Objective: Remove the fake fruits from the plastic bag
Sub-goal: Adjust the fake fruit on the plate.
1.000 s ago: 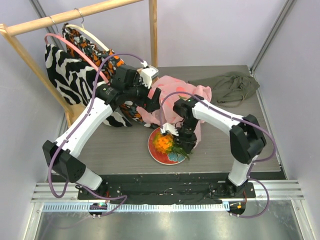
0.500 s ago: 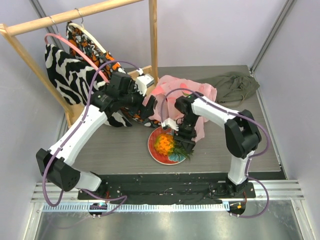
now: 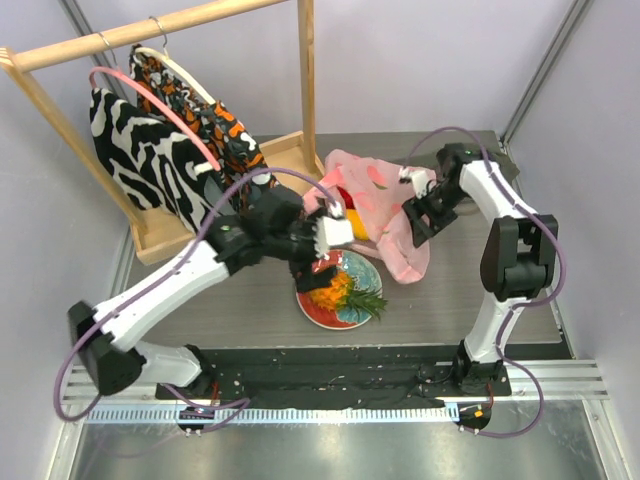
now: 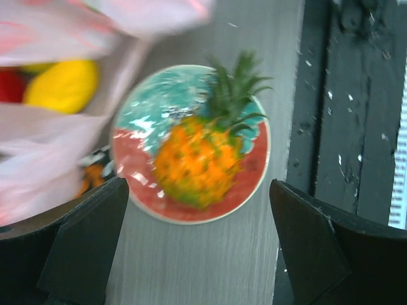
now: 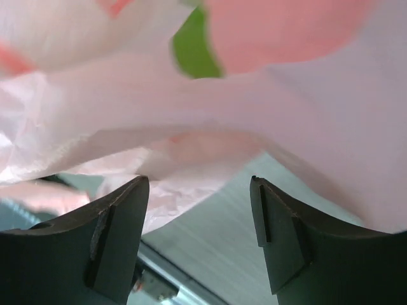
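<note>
Pale walls stand around a grey table (image 3: 240, 290), and at the back left a wooden rack (image 3: 150, 30) holds black-and-white and orange clothes (image 3: 140, 160) on hangers. Near the front of the table sits a round red and teal plate (image 3: 352, 318). On the plate lies the orange pineapple (image 3: 328, 288), on its side, with its green crown (image 3: 366, 300) pointing to the right in the top view. The pink plastic bag (image 3: 385, 195) lies just behind the plate, all crumpled, and its front edge lies just short of the plate's back rim. Inside the bag you can see a yellow fruit (image 4: 63, 86) and, right next to it, a red fruit (image 4: 9, 86). The plastic covers part of both. A small orange bit (image 4: 89, 181) peeks out under the bag, beside the plate, but it is too blurry to say what it is. The left gripper (image 4: 197, 248) hangs over the plate and the bag's front edge. Its fingers (image 4: 82, 248) are spread very wide and hold nothing. The right gripper (image 5: 197, 235) is at the right side of the bag, very close to it. Its fingers (image 5: 108, 235) are apart, with bare table showing between them. A fold of pink plastic droops near them, but they are not pinching it.
</note>
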Action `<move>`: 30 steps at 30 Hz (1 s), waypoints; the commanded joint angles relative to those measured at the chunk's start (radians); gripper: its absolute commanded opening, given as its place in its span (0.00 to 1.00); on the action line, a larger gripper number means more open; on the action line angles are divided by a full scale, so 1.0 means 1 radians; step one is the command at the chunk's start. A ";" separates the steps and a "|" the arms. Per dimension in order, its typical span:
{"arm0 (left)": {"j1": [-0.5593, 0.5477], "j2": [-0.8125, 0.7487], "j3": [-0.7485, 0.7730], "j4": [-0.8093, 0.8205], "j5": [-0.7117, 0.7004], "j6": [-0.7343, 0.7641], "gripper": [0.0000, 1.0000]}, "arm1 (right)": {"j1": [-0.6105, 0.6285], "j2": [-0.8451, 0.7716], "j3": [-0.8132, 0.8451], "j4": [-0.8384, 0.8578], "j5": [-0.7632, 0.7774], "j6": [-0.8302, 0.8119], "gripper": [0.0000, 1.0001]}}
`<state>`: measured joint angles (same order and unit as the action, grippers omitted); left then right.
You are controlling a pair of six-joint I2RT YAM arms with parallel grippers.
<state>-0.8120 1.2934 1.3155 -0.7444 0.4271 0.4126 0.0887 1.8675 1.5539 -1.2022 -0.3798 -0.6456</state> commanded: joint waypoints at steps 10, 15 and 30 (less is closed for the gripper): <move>-0.315 0.467 0.117 0.143 -0.240 0.108 0.98 | -0.026 -0.212 0.048 0.070 -0.099 0.135 0.72; -0.348 0.587 0.209 0.169 -0.346 0.078 0.97 | -0.033 -0.255 0.038 0.056 -0.174 0.159 0.73; -0.343 0.653 0.364 0.017 -0.324 0.081 0.00 | -0.040 -0.257 0.044 0.093 -0.183 0.196 0.73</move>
<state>-1.1580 2.0342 1.6314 -0.6796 0.0399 0.5041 0.0559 1.6379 1.5875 -1.1412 -0.5491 -0.4816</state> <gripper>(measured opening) 0.090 0.725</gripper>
